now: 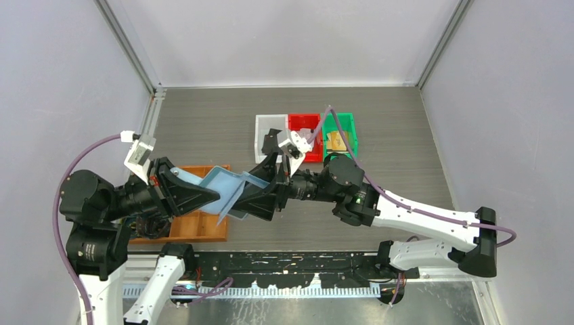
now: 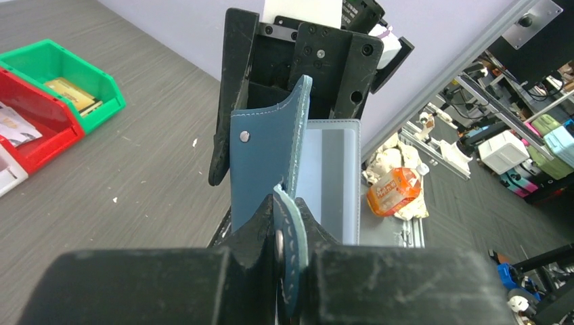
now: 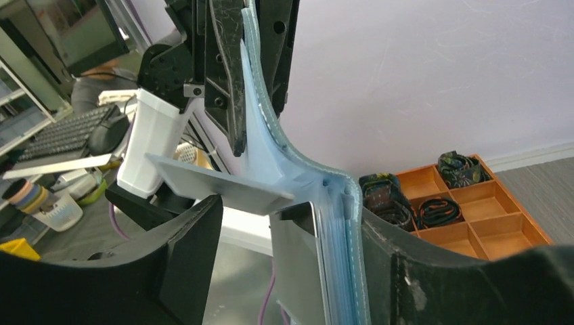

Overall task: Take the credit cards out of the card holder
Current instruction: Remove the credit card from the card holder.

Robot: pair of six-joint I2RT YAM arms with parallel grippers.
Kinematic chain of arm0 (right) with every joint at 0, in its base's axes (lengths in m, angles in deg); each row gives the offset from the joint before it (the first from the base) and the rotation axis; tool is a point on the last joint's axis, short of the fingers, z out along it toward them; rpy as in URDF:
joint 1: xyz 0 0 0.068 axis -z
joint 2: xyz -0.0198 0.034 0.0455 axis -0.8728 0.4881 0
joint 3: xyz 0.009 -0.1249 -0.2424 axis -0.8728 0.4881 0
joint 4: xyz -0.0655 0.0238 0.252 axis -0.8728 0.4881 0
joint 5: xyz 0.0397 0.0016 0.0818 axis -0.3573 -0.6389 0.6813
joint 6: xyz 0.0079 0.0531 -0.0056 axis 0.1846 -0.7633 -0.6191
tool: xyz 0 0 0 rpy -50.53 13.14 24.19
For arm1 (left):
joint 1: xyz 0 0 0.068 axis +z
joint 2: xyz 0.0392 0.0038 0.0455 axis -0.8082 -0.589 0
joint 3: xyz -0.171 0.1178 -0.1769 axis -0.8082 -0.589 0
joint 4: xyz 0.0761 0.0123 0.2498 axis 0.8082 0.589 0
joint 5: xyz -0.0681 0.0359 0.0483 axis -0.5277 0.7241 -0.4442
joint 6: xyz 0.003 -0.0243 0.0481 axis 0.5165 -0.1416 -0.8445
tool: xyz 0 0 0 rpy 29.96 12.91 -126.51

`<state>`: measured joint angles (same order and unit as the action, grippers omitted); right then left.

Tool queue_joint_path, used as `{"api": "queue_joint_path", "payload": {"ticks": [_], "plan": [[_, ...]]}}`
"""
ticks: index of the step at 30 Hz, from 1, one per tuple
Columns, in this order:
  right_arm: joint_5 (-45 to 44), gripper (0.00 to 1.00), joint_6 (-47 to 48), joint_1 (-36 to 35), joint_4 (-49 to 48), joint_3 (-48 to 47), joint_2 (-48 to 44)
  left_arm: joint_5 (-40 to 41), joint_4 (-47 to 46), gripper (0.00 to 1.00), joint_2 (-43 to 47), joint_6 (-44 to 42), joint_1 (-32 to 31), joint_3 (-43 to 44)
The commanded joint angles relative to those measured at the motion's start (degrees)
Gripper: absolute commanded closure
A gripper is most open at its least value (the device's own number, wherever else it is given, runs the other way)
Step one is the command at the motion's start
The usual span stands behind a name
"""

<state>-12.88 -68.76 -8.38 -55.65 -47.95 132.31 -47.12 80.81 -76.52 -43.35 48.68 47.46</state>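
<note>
Holder [image 1: 223, 184] is hanging open lengthwise: my left end effector [image 1: 206, 195] is clamping one flap, my right end effector [image 1: 252, 200] is gaping wide around the other, card [image 3: 223, 186] jutting sideways.

The left arm [image 1: 101, 203] and right arm [image 1: 413, 215] share white link shells and black joint housings, each trailed by a lilac cable [image 1: 73, 172] and topped at the wrist by a white camera block [image 1: 139, 150], while the left hand [image 1: 215, 198] and right hand [image 1: 245, 200] carry scuffed matte-black fingers [image 2: 230, 101] with screw heads
</note>
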Motion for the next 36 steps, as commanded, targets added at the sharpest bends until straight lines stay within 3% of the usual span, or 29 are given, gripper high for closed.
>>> {"api": "queue_joint_path", "payload": {"ticks": [1, 8, 11, 13, 16, 19, 22, 25, 29, 36], "plan": [[3.0, 0.34, 3.8, -0.5, 2.2, -4.8, 0.7, -1.7, 1.9, 1.00, 0.8, -2.6, 0.1, -0.5], [3.3, 0.42, 5.8, -0.5, 7.0, -7.3, 1.9, -4.2, 2.3, 1.00, 0.8, -2.4, 0.2, -0.6], [1.4, 0.60, 6.2, -0.5, 7.0, -6.6, 1.1, -4.1, 3.6, 0.99, 1.0, -3.8, 0.1, -0.6], [1.1, 0.79, 3.9, -0.4, 5.9, -6.1, 1.0, -1.8, 5.6, 0.86, 1.2, -6.0, 0.1, -0.2], [0.3, 0.98, 0.7, -0.5, 6.5, -6.1, 1.0, 5.5, 8.2, 0.61, 1.7, -9.8, 0.1, 1.3], [-2.0, 0.99, -1.9, -0.5, 9.8, -6.6, 0.2, 11.3, 8.9, 0.54, 2.2, -12.7, 0.1, 2.2], [-6.6, 0.99, -4.3, -0.5, 17.1, -9.6, -0.2, 9.6, 9.2, 0.49, 2.4, -14.0, 0.1, 1.6], [-15.7, 0.99, -7.2, -0.5, 29.9, -15.2, 1.4, 9.0, 8.1, 0.36, 4.8, -18.1, 0.1, -1.1], [-29.6, 0.99, -8.3, -1.7, 47.2, -26.3, 7.6, 11.7, 7.1, 0.32, 9.0, -30.6, 0.1, -6.3], [-43.6, 0.99, -6.5, -5.2, 61.2, -41.1, 18.9, 11.1, 5.6, 0.32, 9.3, -34.4, 0.2, -11.1]]}}
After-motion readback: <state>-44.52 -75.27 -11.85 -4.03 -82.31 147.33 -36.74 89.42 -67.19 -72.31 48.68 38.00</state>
